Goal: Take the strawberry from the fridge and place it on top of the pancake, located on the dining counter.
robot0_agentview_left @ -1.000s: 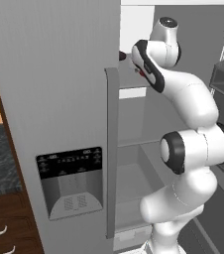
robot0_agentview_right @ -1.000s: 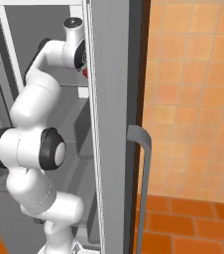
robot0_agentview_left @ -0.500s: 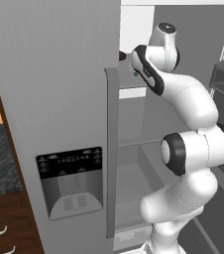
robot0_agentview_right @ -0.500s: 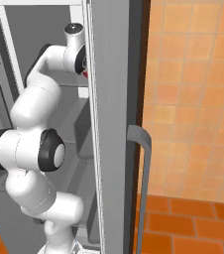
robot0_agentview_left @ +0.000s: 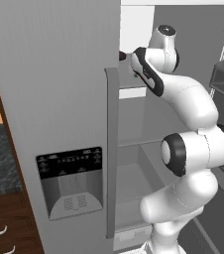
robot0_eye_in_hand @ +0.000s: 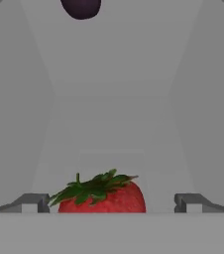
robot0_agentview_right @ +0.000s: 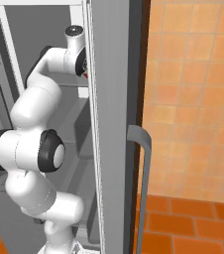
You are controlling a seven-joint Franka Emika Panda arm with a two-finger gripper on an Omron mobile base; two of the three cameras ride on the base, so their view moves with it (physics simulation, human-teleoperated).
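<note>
- The fridge is already open, and the arm reaches inside.
- The hand is wide apart, around the strawberry, not clamped yet.
- Grasping, carrying and placing remain.

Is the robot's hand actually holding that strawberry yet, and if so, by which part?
No, nothing is held. The gripper is open, its fingertips standing wide on either side of the strawberry without touching it. The fruit sits between them inside the fridge.

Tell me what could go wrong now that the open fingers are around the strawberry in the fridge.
The strawberry sits off centre, nearer one of the fingers, so closing might nudge or roll it. The arm reaches past the fridge door edge and could brush it when withdrawing. A dark round item lies beyond, if pushed deeper.
</note>
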